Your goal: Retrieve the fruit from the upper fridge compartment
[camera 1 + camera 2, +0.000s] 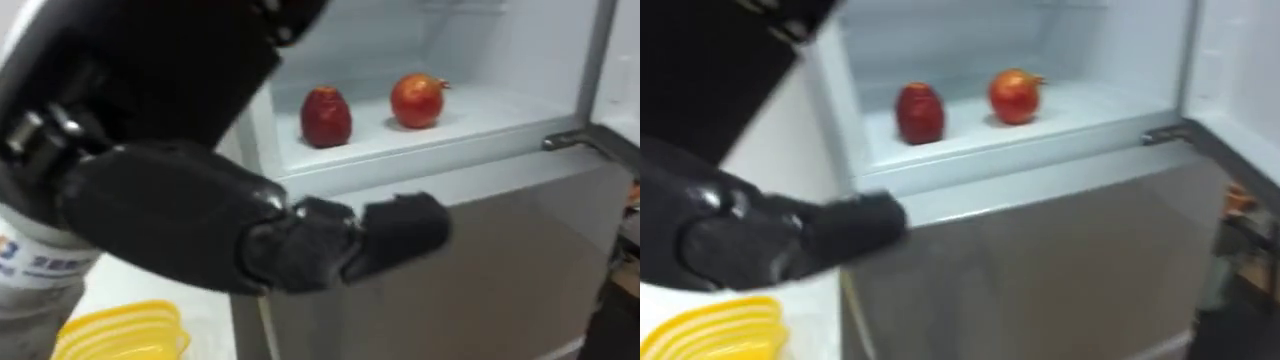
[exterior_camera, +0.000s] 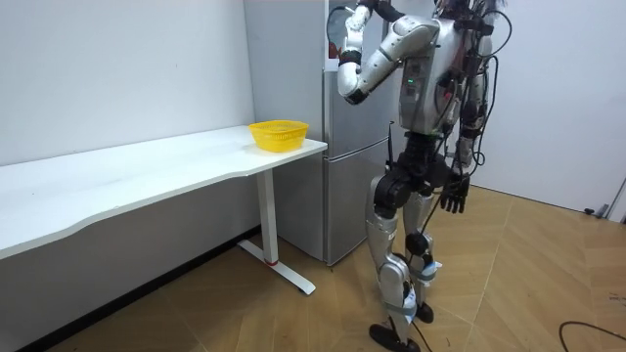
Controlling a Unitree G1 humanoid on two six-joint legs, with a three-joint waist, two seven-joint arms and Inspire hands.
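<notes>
The upper fridge compartment stands open, and on its white shelf (image 1: 480, 112) lie two fruits. A dark red one (image 1: 326, 116) sits on the left and a rounder orange-red one (image 1: 417, 100) on the right. My left hand (image 1: 300, 245) is raised in front of the fridge, below the shelf's front edge and short of the fruits. Its fingers (image 1: 400, 230) point right, relaxed, and hold nothing. In the room view I stand facing the fridge, with my right hand (image 2: 453, 198) hanging open by my hip.
The open upper door (image 1: 620, 60) stands at the right, and the lower fridge door (image 1: 480, 270) is closed. A yellow basket (image 1: 125, 335) sits on the end of the white table (image 2: 147, 166) to my left, beside the fridge.
</notes>
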